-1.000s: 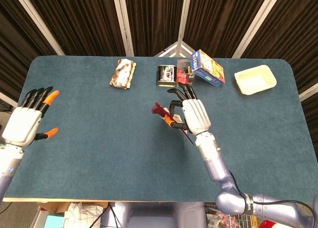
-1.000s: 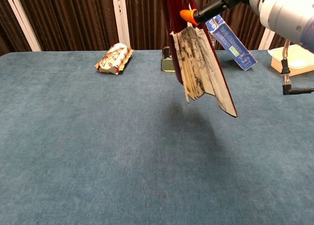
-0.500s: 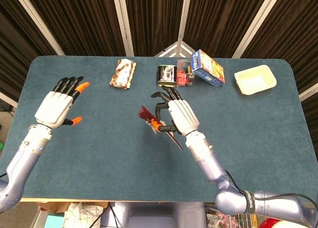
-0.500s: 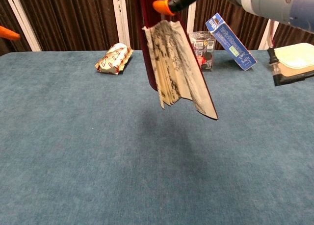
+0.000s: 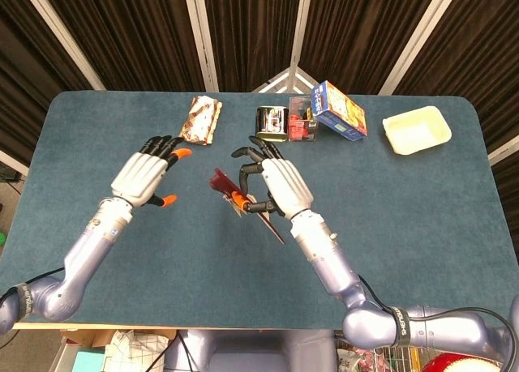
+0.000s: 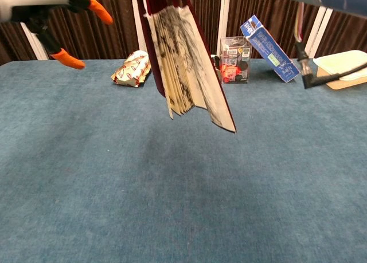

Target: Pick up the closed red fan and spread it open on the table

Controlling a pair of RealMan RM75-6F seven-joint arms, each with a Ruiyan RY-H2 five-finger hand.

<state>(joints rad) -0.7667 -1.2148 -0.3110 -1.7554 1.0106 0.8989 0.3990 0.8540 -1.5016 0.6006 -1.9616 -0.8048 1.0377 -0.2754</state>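
Observation:
The red fan [image 5: 243,203] [image 6: 186,62] hangs above the middle of the table, slightly fanned, its pale folded leaves pointing down in the chest view. My right hand [image 5: 272,184] holds it near the top between thumb and fingers. My left hand [image 5: 146,174] [image 6: 49,8] hovers open to the left of the fan, fingers spread toward it, not touching it.
Along the far edge of the blue table [image 5: 122,250] lie a wrapped snack packet [image 5: 201,118] [image 6: 133,68], a tin can [image 5: 272,121], a clear box with red contents [image 5: 301,118] [image 6: 235,59], a tilted blue carton [image 5: 339,109] [image 6: 269,47] and a pale yellow tray [image 5: 417,130].
My right hand has carried the fan leftward. My left hand has swung in from the table's left edge toward the fan.

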